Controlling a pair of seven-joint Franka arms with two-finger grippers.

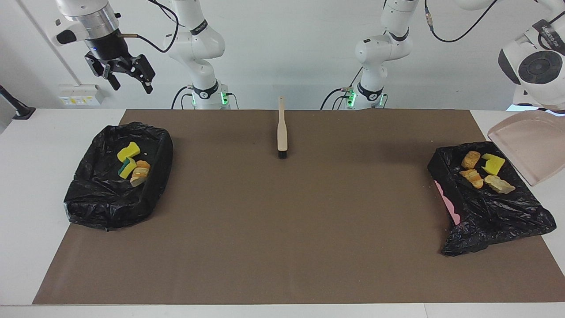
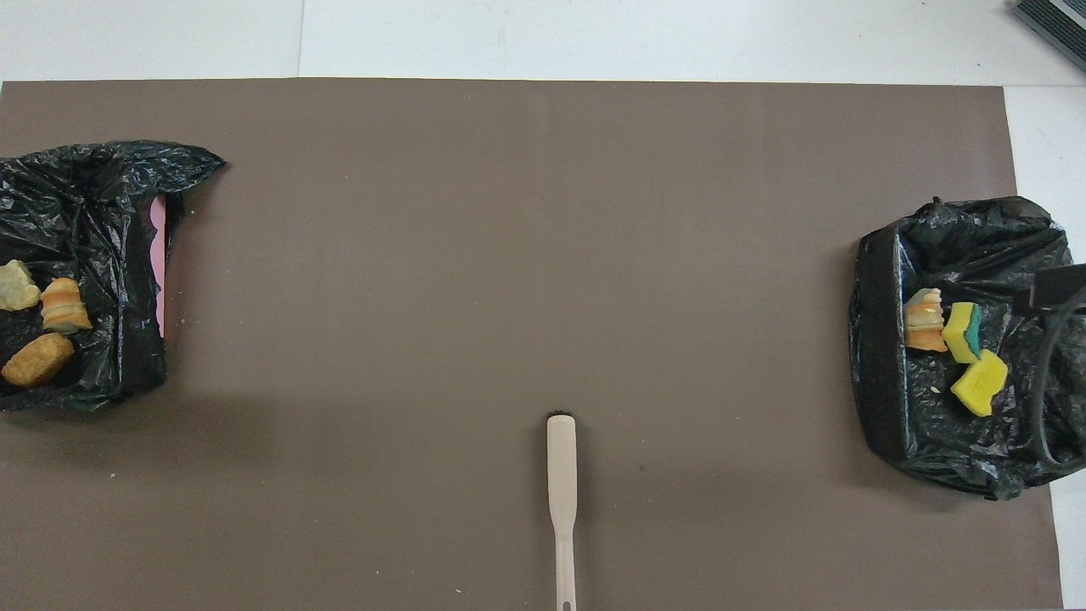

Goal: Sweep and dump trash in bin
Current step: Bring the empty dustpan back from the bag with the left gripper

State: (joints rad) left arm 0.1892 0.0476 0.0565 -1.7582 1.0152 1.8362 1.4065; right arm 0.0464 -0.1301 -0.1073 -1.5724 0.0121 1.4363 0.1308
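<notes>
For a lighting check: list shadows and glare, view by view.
Facing view: soft shadows on the brown mat beside both black bin bags; small glints on the plastic. Overhead view: faint shadow beside the brush; glossy highlights on the bag.

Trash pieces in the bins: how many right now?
7. Bin at the left arm's end holds four: brown lump, yellow sponge, striped piece, pale piece. Other bin holds three.
</notes>
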